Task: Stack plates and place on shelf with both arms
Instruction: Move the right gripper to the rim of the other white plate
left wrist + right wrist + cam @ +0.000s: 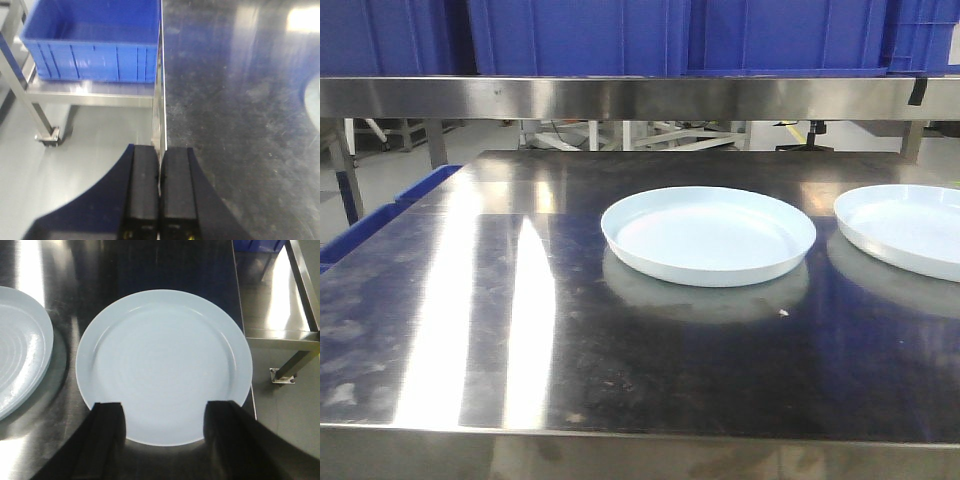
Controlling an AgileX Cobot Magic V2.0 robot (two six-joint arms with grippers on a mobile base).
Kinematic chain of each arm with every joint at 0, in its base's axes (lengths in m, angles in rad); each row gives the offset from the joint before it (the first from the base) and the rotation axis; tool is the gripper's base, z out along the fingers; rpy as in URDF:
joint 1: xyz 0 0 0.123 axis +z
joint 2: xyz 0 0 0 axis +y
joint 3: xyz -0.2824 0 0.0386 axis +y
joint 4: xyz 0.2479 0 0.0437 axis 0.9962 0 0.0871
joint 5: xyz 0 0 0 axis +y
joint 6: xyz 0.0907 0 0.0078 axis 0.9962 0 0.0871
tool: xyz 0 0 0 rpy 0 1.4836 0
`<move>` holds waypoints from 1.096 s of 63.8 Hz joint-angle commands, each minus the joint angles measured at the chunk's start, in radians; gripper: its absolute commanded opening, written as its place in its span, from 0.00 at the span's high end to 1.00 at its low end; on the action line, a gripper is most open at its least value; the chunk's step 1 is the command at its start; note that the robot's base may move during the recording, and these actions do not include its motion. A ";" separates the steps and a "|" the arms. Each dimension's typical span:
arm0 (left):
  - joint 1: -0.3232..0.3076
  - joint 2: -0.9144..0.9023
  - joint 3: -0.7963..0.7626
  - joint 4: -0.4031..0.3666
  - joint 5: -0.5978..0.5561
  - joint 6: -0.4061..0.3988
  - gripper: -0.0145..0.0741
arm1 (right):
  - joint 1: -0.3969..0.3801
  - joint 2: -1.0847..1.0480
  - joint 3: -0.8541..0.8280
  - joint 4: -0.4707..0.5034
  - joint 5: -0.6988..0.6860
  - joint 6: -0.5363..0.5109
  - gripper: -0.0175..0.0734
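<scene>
Front view: your two plates, centre plate [708, 235] and right plate [905, 228], lie apart on the steel table [520, 330]. Only the right wrist view shows the right gripper [165, 409] spread above the right plate. Only the left wrist view shows the left gripper [160, 165] pressed together, empty, at the table edge.

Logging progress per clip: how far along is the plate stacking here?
Nothing is done yet: the centre plate and the right plate lie apart on the table, unstacked. In hand: the right gripper hangs open over the right plate, fingers spread above its near rim. The left gripper is shut, empty, at the table edge. Left: stacking, then lifting both onto the shelf.
</scene>
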 commanded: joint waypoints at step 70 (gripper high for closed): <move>0.003 -0.019 -0.024 -0.005 -0.093 -0.012 0.74 | -0.005 -0.010 -0.037 -0.021 0.039 -0.004 0.33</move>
